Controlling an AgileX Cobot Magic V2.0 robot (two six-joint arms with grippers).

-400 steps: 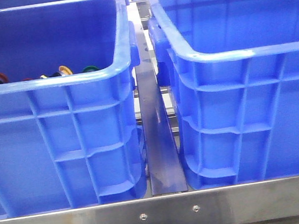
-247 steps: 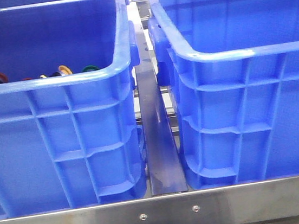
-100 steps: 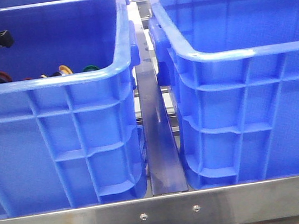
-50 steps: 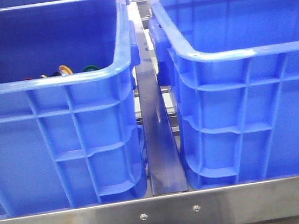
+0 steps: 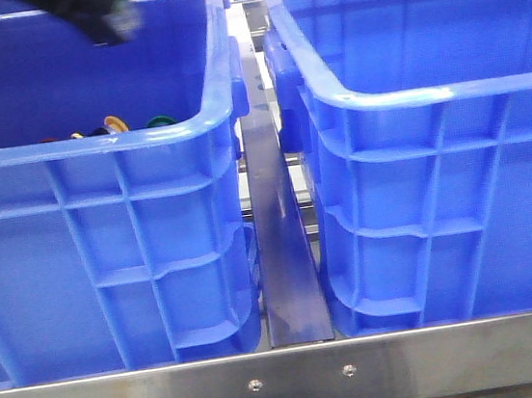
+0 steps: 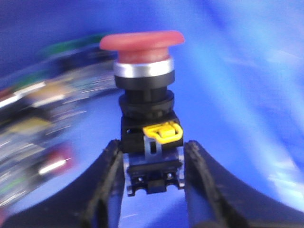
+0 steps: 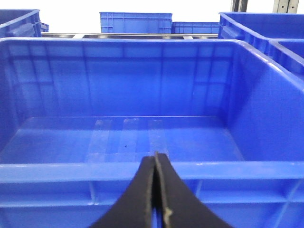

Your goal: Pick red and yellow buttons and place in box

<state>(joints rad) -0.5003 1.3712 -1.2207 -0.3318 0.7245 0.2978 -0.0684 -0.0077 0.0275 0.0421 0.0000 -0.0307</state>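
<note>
My left gripper (image 6: 153,164) is clamped on the black body of the red button (image 6: 142,40), cap upright, blurred above the left crate (image 5: 94,142) holding the remaining buttons (image 5: 116,124). I should carry it level across the gap, clear both rims, and release low inside the right box (image 5: 428,94). My right gripper (image 7: 156,183) rests pressed together, empty.
</note>
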